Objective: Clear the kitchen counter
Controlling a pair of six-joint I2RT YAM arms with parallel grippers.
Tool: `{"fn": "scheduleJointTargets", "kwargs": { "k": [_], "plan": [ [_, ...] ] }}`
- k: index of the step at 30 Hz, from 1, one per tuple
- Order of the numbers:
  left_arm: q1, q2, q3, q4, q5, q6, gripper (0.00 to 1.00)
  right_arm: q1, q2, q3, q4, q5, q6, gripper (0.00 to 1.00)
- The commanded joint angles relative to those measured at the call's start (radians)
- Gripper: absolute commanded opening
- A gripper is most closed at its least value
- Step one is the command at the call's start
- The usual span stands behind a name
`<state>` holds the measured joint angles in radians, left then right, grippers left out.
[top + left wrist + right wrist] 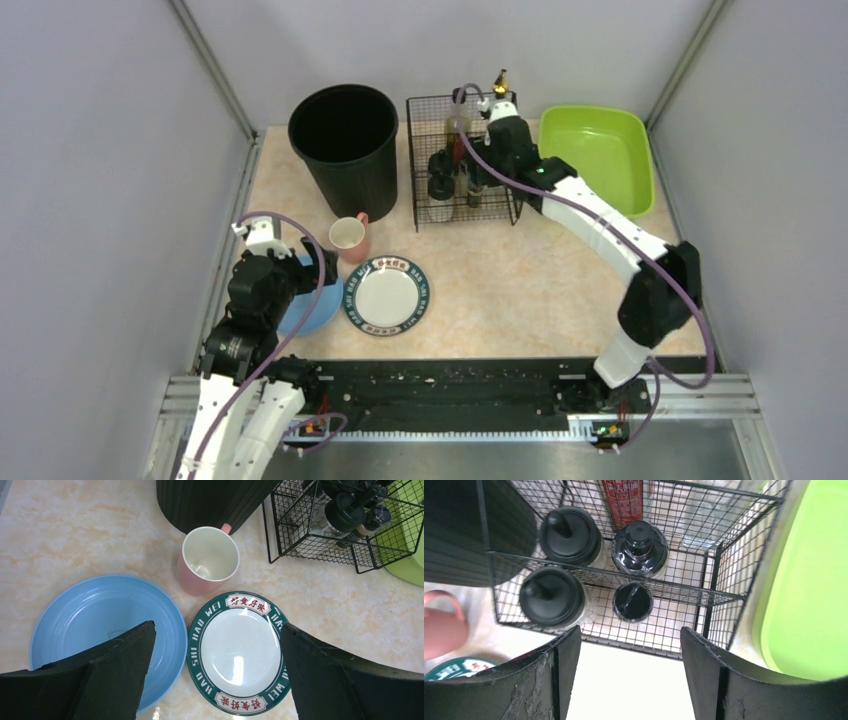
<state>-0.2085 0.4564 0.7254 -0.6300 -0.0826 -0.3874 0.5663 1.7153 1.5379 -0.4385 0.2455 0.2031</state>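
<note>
On the beige kitchen counter stand a pink mug, a white plate with a green lettered rim and a blue plate, close together at the front left. My left gripper hovers above them, open and empty. In the left wrist view the left gripper straddles the green-rimmed plate, with the blue plate at its left and the mug beyond. My right gripper is above the black wire basket. It is open and empty in the right wrist view.
A black bin stands at the back left, next to the mug. The wire basket holds several black-capped jars and bottles. A lime-green tray sits at the back right. Grey walls close in three sides. A black rail runs along the front.
</note>
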Motion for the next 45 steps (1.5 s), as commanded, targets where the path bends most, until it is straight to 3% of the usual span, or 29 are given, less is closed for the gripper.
{"fn": "scheduleJointTargets", "kwargs": {
  "k": [1, 11, 17, 31, 45],
  "plan": [
    [-0.002, -0.005, 0.002, 0.015, -0.033, 0.001, 0.99, -0.004, -0.166, -0.072, 0.019, -0.029, 0.007, 0.72],
    [-0.002, 0.025, 0.005, 0.012, -0.036, -0.004, 0.99, 0.145, -0.395, -0.289, 0.024, -0.034, -0.014, 0.73],
    [-0.002, 0.025, 0.005, 0.009, -0.041, -0.005, 0.99, 0.256, -0.464, -0.465, 0.095, -0.101, 0.111, 0.73],
    [-0.003, 0.024, 0.002, 0.012, -0.025, -0.005, 0.99, 0.326, -0.397, -0.751, 0.388, -0.237, 0.347, 0.73],
    [-0.003, 0.016, 0.001, 0.015, -0.011, -0.004, 0.99, 0.337, -0.297, -0.857, 0.600, -0.292, 0.493, 0.73]
  ]
}}
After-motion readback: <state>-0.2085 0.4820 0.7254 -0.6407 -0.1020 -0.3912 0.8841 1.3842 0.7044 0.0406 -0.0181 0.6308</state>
